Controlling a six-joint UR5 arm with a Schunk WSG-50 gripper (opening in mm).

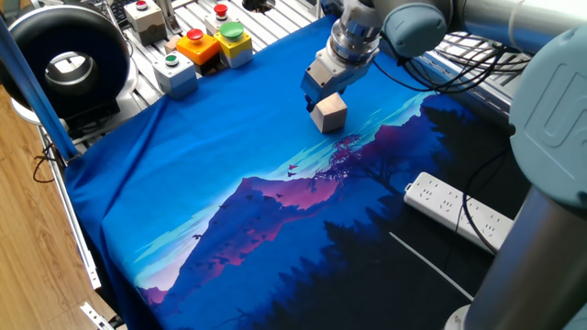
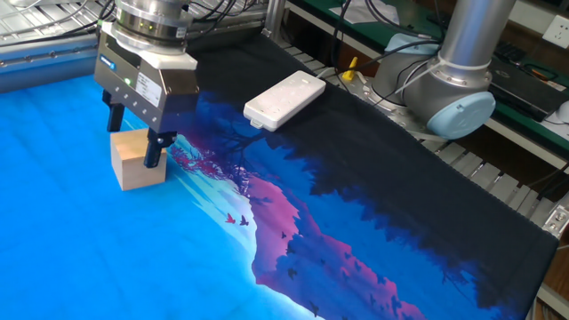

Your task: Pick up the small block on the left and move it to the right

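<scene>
The small block (image 1: 329, 115) is a light-tan wooden cube resting on the blue part of the printed cloth (image 1: 229, 165). It also shows in the other fixed view (image 2: 135, 167). My gripper (image 1: 320, 95) hangs straight down over the block, also seen in the other fixed view (image 2: 135, 136). It is open, with one finger at the block's left and the other finger (image 2: 155, 151) behind it. The block stands flat on the cloth.
A white power strip (image 1: 459, 213) lies on the dark side of the cloth, also visible in the other fixed view (image 2: 284, 98). Grey button boxes (image 1: 176, 73) and coloured button boxes (image 1: 218, 44) stand at the far cloth edge. A black round device (image 1: 64, 57) sits beside them.
</scene>
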